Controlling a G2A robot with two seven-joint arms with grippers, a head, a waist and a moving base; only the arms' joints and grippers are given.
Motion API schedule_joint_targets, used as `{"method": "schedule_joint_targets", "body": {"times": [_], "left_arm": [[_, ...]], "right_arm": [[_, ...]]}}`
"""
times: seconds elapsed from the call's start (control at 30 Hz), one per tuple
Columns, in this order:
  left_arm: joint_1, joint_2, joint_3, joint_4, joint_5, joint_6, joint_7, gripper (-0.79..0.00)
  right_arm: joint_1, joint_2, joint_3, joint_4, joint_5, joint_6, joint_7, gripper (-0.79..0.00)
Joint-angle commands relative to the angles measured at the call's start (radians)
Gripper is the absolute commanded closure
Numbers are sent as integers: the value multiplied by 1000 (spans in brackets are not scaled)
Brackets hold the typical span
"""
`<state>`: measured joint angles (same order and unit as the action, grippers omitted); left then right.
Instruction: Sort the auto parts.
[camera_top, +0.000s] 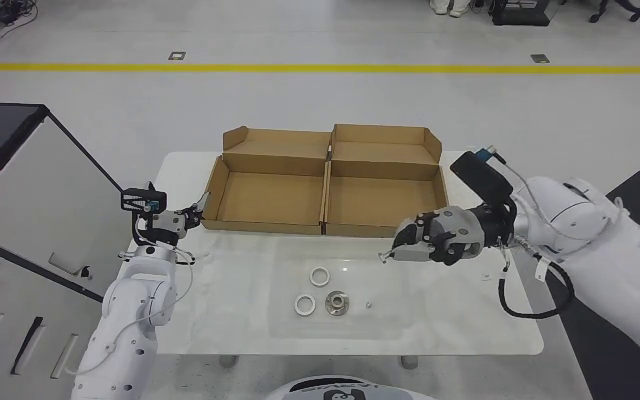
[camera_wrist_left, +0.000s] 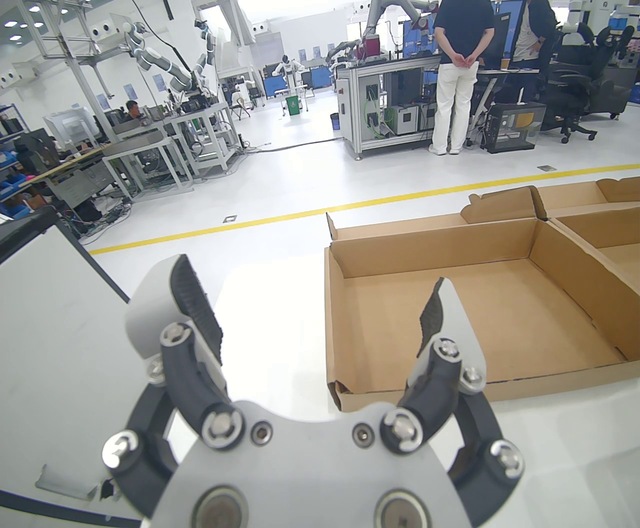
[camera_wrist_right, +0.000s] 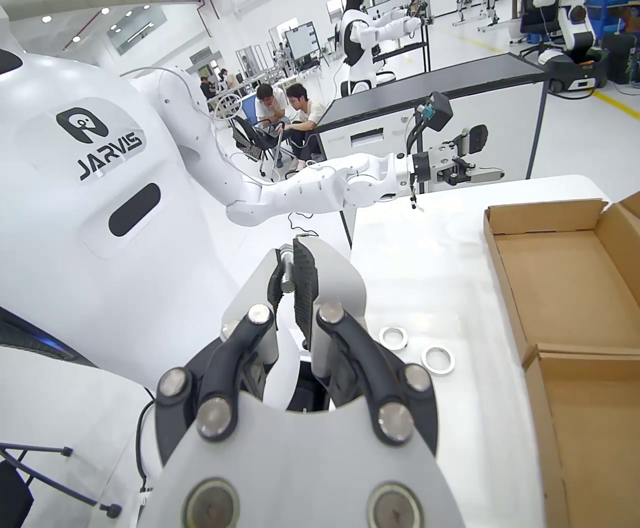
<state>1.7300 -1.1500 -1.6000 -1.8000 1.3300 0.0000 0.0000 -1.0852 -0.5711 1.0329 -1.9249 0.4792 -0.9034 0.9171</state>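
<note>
Starting at the left, the left gripper (camera_wrist_left: 312, 292) hangs with its jaws apart and nothing between them, just beside the outer wall of the left shallow brown cardboard box (camera_top: 265, 197). The right shallow brown cardboard box (camera_top: 385, 200) touches it side by side; neither holds a part yet.

In front of the boxes, on the white table (camera_top: 460, 315), lie the nearer white flat ring (camera_top: 305, 305), the farther white flat ring (camera_top: 320, 277), a grey round metal bearing-like part (camera_top: 338, 302) and a tiny white piece (camera_top: 370, 303), near one another but apart.

Further right, the right gripper (camera_top: 388, 255) is clamped on a small grey metal pin (camera_wrist_right: 286, 274), above the table just in front of the right box.

Assessment:
- **Pin:** it looks stiff, light and smooth. It is pinched near the fingertips, so it could slip.
- **Rings:** they lie flat and thin, and are best taken across the rim.
- **Obstruction:** the box's front wall must be cleared.
</note>
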Motion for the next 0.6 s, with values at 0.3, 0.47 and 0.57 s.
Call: {"method": "schedule_joint_targets", "body": {"times": [0.3,0.47,0.57], "left_arm": [[0,0,0,0,0,0,0,-785],[0,0,0,0,0,0,0,-785],[0,0,0,0,0,0,0,-785]], "right_arm": [[-2,-17,-49,-5,132,-10,-11,0],[70,-41,-138,-50,360,4,4,0],[131,-61,-181,-60,494,57,57,0]]}}
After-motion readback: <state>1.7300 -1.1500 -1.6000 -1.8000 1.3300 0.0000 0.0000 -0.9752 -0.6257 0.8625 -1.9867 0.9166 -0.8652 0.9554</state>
